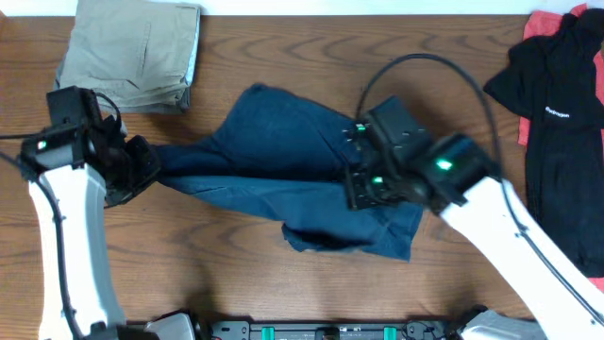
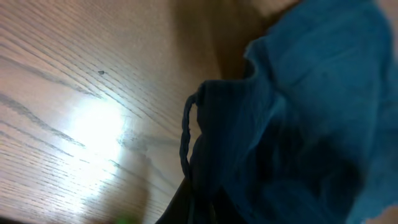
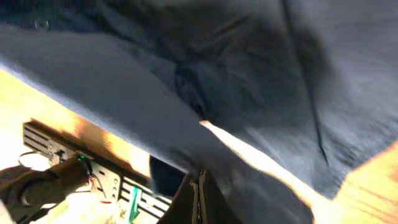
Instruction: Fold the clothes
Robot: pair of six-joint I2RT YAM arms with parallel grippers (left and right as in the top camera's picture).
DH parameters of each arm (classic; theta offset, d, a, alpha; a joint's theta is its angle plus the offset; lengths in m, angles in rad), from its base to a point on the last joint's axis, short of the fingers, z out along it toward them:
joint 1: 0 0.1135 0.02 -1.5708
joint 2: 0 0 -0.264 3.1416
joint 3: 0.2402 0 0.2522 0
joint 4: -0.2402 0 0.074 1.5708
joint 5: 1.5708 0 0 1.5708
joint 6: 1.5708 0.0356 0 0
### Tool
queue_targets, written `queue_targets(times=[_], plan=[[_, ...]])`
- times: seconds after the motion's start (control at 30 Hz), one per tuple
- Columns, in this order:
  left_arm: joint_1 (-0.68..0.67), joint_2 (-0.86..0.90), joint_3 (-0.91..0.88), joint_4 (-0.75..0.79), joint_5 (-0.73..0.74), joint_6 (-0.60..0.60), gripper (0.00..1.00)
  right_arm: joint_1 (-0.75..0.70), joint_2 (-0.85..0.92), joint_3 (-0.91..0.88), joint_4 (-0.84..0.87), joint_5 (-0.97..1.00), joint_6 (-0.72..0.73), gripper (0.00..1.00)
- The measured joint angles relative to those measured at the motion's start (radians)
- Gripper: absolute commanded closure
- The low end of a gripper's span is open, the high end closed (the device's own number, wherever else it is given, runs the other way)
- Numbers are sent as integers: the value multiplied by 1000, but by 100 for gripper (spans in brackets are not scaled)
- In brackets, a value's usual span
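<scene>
Left gripper (image 1: pixel 148 172) pinches the left end of the navy garment (image 1: pixel 274 142); right gripper (image 1: pixel 362 189) pinches a fold near its right side. Garment lies crumpled across the table (image 1: pixel 236 279) centre.

Brown wood-grain table (image 1: pixel 236 283); bright glare patch (image 2: pixel 93 127) on tabletop, left wrist view.

Overhead evenly lit, sharp. Left wrist soft, white glare patch on desk (image 2: pixel 93 127). Right wrist dim, blurred.
</scene>
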Motion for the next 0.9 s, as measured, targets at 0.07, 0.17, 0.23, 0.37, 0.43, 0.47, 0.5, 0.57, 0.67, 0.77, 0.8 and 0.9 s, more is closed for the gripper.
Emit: queue_targets(times=[0.07, 0.17, 0.23, 0.37, 0.43, 0.47, 0.5, 0.57, 0.67, 0.77, 0.8, 0.9], plan=[[1, -41, 0, -1, -2, -3, 94, -34, -53, 0, -21, 23, -5, 99], [1, -102, 0, -1, -6, -10, 94, -89, -126, 0, -36, 46, -10, 99], [1, -145, 0, -3, -8, -16, 94, -131, -172, 2, -44, 54, -14, 99], [1, -216, 2, -21, -12, -24, 92, -198, -231, 17, -72, 67, -15, 99], [1, -244, 4, -26, -16, -23, 74, -213, -251, 23, -79, 71, -16, 88], [1, -253, 5, -28, -16, -24, 67, -216, -255, 25, -84, 71, -14, 78], [2, -261, 8, -31, -19, -24, 65, -217, -256, 26, -90, 74, -13, 66], [2, -265, 15, -39, -20, -29, 60, -218, -253, 27, -105, 74, -19, 44], [1, -254, 17, -59, -21, -27, 37, -218, -226, 27, -126, 74, -29, 29], [2, -223, 18, -87, -23, -36, 9, -217, -177, 27, -136, 71, -35, 21], [2, -210, 18, -94, -24, -38, 6, -217, -155, 27, -137, 69, -34, 14], [2, -158, 18, -96, -25, -37, 4, -214, -84, 27, -137, 63, -38, 1]])
